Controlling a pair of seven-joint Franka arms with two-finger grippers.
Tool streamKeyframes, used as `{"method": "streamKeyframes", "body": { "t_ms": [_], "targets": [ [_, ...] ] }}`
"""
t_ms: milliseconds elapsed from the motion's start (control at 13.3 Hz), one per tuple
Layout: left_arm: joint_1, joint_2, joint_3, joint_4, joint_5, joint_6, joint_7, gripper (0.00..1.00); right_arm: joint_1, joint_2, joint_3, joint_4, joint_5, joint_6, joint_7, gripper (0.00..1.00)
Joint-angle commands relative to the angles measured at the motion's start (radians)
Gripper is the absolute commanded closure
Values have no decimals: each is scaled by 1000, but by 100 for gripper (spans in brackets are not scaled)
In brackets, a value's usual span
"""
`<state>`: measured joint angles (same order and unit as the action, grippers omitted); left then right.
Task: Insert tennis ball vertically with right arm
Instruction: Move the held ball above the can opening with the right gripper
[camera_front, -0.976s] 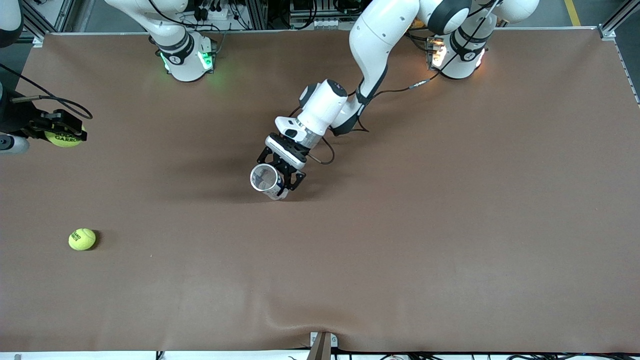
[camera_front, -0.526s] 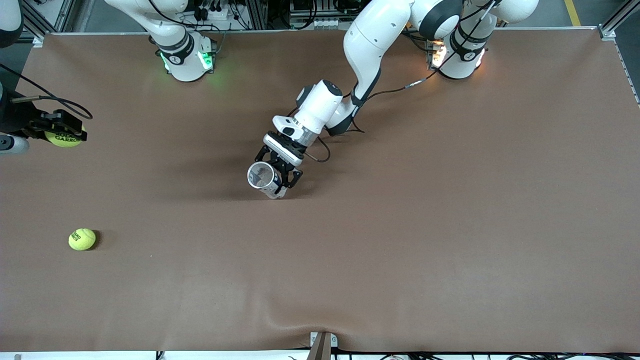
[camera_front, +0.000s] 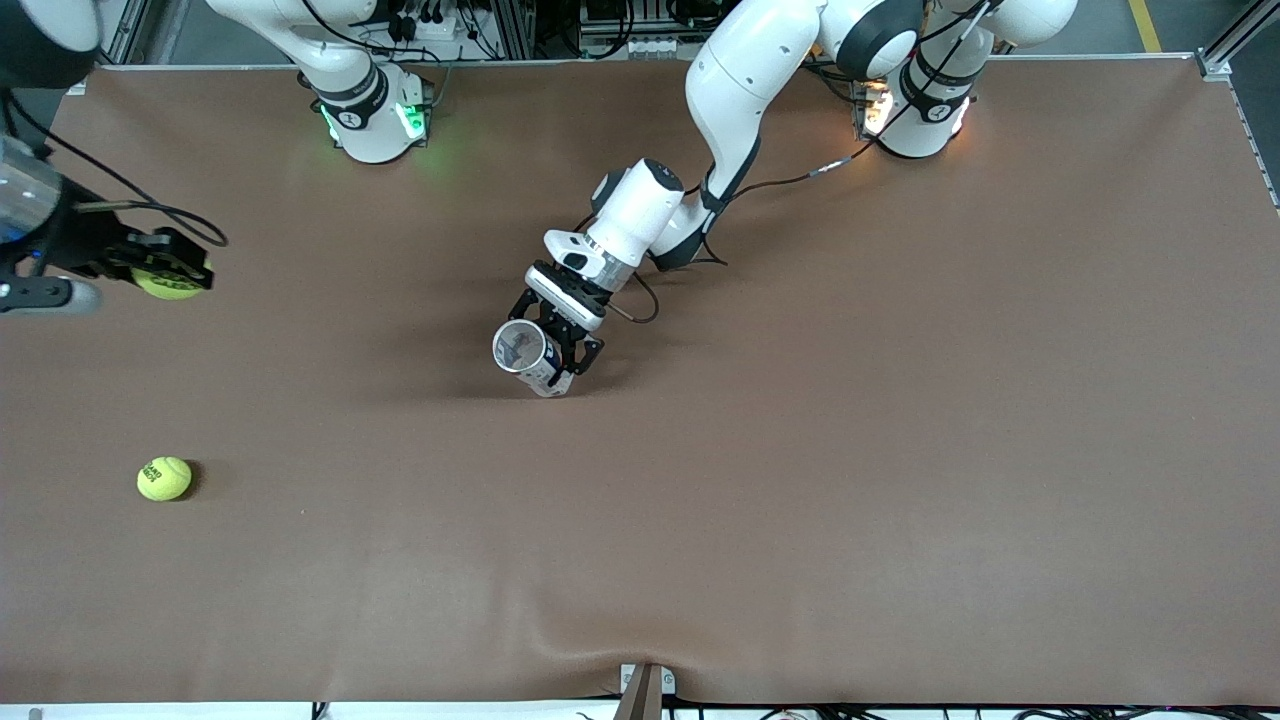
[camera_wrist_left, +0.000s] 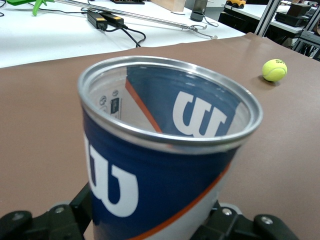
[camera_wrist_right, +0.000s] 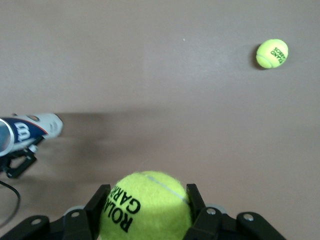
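Observation:
My right gripper is shut on a yellow-green tennis ball and holds it above the table at the right arm's end; the right wrist view shows the ball between the black fingers. My left gripper is shut on an open blue and white ball can, upright with its rim tilted a little, at the table's middle. The can's silver rim and empty inside fill the left wrist view. The can also shows in the right wrist view.
A second tennis ball lies on the brown table cover, nearer to the front camera than my right gripper. It also shows in the left wrist view and the right wrist view.
My right gripper has moved with its ball toward the table's middle. My left gripper and the can have shifted slightly toward the right arm's end.

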<state>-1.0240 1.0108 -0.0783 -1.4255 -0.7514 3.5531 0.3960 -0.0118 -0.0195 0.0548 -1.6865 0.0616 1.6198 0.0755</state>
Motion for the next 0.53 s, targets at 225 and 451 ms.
{"method": "streamKeyframes", "body": {
  "t_ms": [225, 451],
  "targets": [
    [-16, 11, 15, 30, -20, 0, -13, 14, 150, 93, -6, 24, 33, 156, 260, 94],
    [-14, 9, 15, 31, -20, 0, -13, 14, 235, 167, -6, 24, 35, 273, 426, 94]
  ]
}}
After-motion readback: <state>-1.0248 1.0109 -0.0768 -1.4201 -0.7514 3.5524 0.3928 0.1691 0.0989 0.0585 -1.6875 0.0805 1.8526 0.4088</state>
